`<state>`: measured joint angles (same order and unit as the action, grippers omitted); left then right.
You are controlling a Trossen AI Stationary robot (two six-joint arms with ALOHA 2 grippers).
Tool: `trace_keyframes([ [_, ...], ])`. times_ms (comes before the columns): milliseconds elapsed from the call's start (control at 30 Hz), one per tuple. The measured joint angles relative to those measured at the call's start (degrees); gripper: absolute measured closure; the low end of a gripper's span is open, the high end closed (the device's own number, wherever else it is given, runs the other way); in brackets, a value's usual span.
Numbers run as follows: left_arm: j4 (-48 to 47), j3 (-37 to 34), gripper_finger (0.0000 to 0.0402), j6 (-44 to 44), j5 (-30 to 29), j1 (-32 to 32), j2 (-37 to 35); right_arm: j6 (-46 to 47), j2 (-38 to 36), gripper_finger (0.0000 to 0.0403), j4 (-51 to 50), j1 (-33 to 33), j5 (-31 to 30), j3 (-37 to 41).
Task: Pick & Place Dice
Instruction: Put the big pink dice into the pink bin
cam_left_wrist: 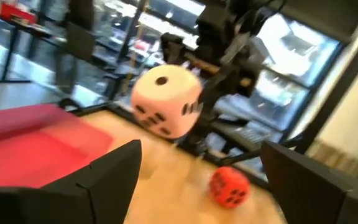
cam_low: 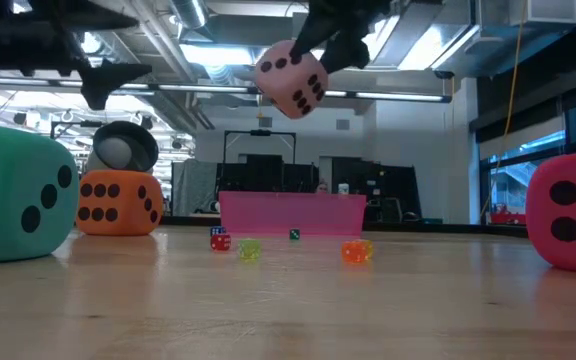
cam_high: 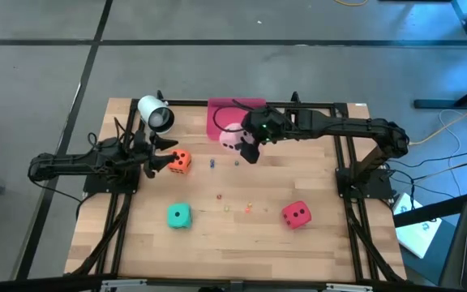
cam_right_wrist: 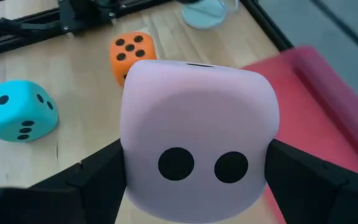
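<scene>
Hanging in the air above the table, the pale pink die sits clamped between the two dark fingers of the right gripper, one finger pressed to each side, two pips facing the wrist camera; jaws spread wide around the cube, with the die lifted well clear of the wood in the low view and just at the near edge of the flat pink tray. Lying on the table apart from it: the orange die on the left side, just ahead of the left gripper; the teal-green die nearer the front edge; the red die toward the front right. Standing open and holding nothing, the left gripper shows its two fingers wide apart in its own wrist view, raised over the table by the orange die, not touching it. Scattered between the big cubes, a few tiny coloured dice rest on the wood. Standing at the back left corner, a white and dark round object, kind not clear.
</scene>
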<state>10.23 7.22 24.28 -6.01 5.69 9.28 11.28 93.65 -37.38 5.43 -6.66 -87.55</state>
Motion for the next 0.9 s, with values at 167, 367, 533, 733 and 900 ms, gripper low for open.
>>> trace_keyframes([
  [167, 3.2, 0.0, 0.0061, 4.8, 3.5, 0.0, 0.0, -5.7, 0.0, 0.0076, 5.6, -1.6, 0.2, 0.0],
  [367, 3.5, 0.0, 0.0047, 12.0, 6.5, 0.0, 1.3, -12.9, 0.0, 0.0076, 11.3, -4.0, 1.3, 0.0],
  [533, 5.2, 0.0, 0.0043, 17.8, 3.6, 0.0, 5.2, -21.1, 0.0, 0.0076, 17.4, -5.9, 1.3, 0.0],
  [733, 15.2, 0.0, 0.0042, 23.7, 1.2, 0.0, 13.1, -29.1, 0.2, 0.0076, 21.5, -8.0, -1.1, 0.0],
  [900, 27.0, 0.0, 0.0042, 24.6, -0.4, 0.0, 20.7, -32.7, 2.4, 0.0076, 23.3, -8.9, -2.1, -0.1],
])
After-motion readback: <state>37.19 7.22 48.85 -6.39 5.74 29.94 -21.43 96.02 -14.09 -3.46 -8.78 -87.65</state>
